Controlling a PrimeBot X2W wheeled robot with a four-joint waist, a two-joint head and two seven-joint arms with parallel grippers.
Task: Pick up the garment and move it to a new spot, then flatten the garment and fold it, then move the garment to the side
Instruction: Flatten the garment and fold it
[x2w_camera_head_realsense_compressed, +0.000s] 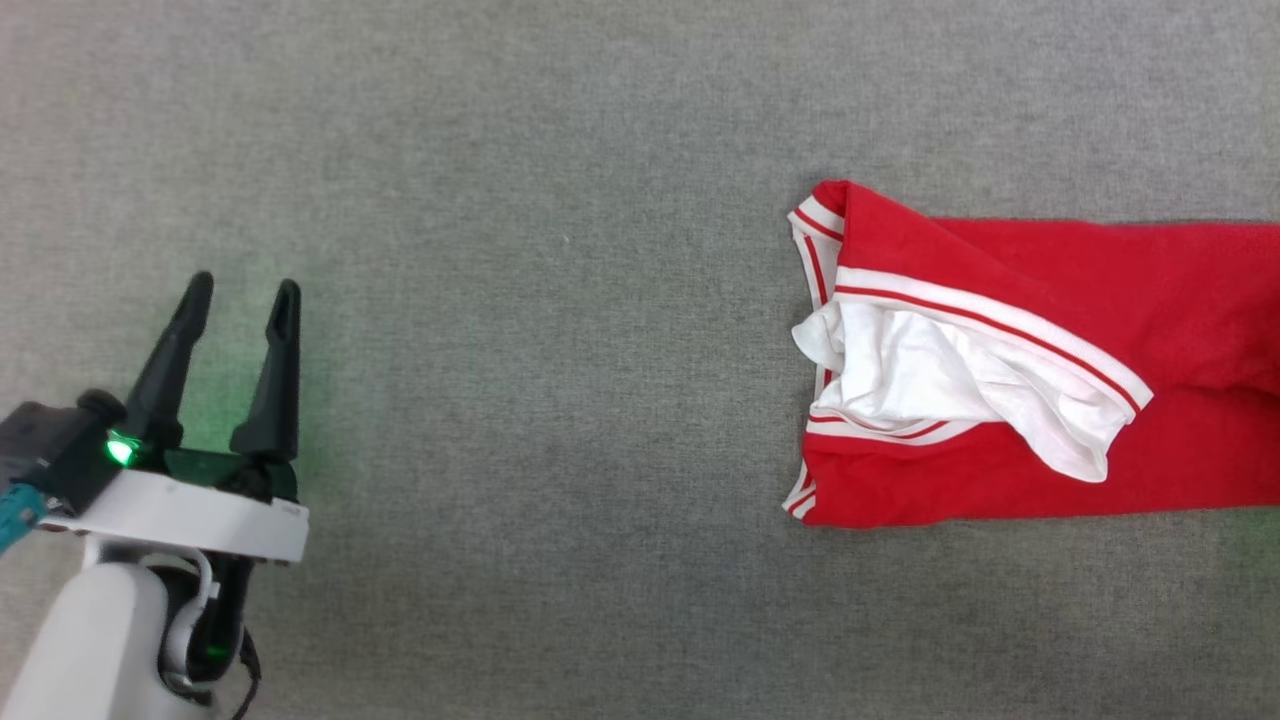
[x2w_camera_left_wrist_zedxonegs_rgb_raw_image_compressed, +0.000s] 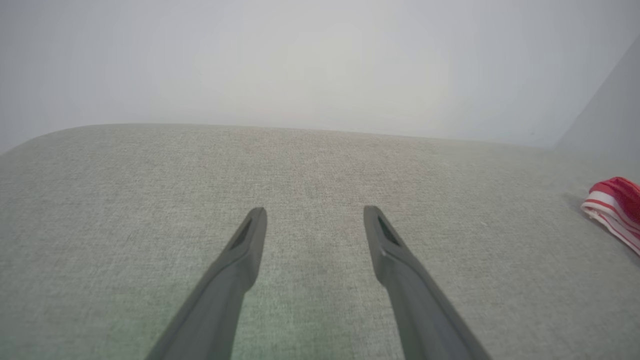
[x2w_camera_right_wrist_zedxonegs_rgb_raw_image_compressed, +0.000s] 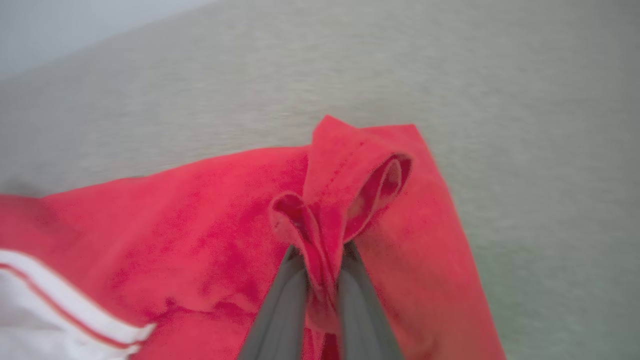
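The garment (x2w_camera_head_realsense_compressed: 1010, 350), red with a white sleeve and red-and-white striped trim, lies folded lengthwise on the grey cloth surface at the right, running off the right edge. Its striped edge (x2w_camera_left_wrist_zedxonegs_rgb_raw_image_compressed: 612, 207) peeks in at the far right of the left wrist view. My left gripper (x2w_camera_head_realsense_compressed: 240, 300) hovers open at the lower left, far from the garment, with nothing between its fingers (x2w_camera_left_wrist_zedxonegs_rgb_raw_image_compressed: 245, 245). In the right wrist view my right gripper (x2w_camera_right_wrist_zedxonegs_rgb_raw_image_compressed: 322, 250) is shut on a pinched-up fold of the garment's red fabric (x2w_camera_right_wrist_zedxonegs_rgb_raw_image_compressed: 345, 185) near its end.
The grey fabric surface (x2w_camera_head_realsense_compressed: 550, 300) stretches wide between the left gripper and the garment. A pale wall (x2w_camera_left_wrist_zedxonegs_rgb_raw_image_compressed: 320, 60) rises behind the surface's far edge.
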